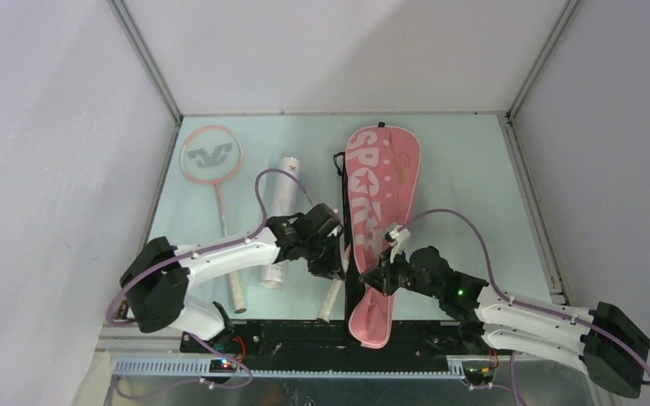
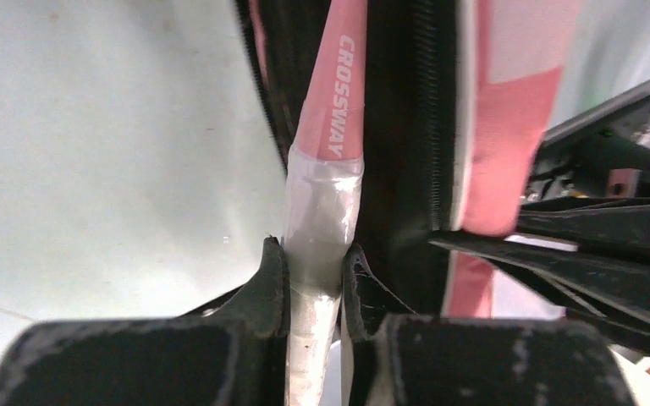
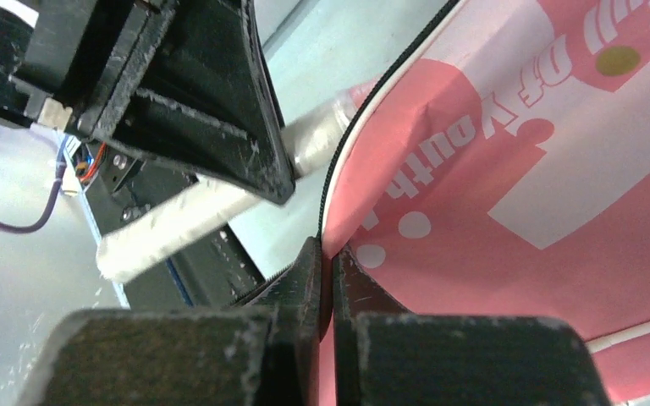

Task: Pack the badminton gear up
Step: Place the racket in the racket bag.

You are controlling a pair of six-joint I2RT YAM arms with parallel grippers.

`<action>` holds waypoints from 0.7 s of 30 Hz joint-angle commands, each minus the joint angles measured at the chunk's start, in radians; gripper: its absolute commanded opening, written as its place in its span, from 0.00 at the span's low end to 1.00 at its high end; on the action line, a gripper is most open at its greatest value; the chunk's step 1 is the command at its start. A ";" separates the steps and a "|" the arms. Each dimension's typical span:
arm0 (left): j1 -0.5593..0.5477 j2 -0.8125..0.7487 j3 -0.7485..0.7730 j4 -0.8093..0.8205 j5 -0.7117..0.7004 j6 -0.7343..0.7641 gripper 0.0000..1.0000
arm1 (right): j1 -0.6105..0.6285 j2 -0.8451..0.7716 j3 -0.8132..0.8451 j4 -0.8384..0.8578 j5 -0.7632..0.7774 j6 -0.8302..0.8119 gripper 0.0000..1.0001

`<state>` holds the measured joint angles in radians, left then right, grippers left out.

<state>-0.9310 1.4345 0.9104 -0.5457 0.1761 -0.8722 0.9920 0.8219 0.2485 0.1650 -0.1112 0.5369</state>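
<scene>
The pink "SPORT" racket bag (image 1: pixel 378 211) lies lengthwise in the middle of the table. One pink-framed racket (image 1: pixel 212 157) lies flat at the far left. A second racket (image 2: pixel 334 101) runs into the bag's open black-lined side, with its head hidden inside. My left gripper (image 2: pixel 315 254) is shut on this racket where the white handle meets the pink shaft. The handle's end (image 1: pixel 330 301) sticks out toward the table's near edge. My right gripper (image 3: pixel 330 254) is shut on the zipper edge of the bag (image 3: pixel 516 169), just right of the left gripper (image 1: pixel 326 266). The long white tube (image 1: pixel 280 222) lies left of the bag.
A black strap (image 1: pixel 339 169) runs along the bag's left side. The bag's narrow end (image 1: pixel 371 326) overhangs the black base rail (image 1: pixel 288 334) at the near edge. White walls close in the table on three sides.
</scene>
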 commanded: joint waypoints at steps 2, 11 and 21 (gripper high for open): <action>0.061 0.059 0.091 0.398 -0.097 -0.248 0.00 | 0.095 0.048 -0.022 0.223 -0.217 0.044 0.00; 0.064 0.131 0.127 0.518 -0.074 -0.292 0.00 | 0.129 0.141 0.026 0.138 -0.366 -0.063 0.31; 0.066 0.058 0.071 0.487 -0.303 -0.285 0.00 | 0.362 -0.057 0.171 -0.416 0.270 0.009 0.97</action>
<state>-0.8917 1.5681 0.9257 -0.3027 0.0589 -1.0618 1.2541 0.8738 0.3222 0.0593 -0.0666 0.4717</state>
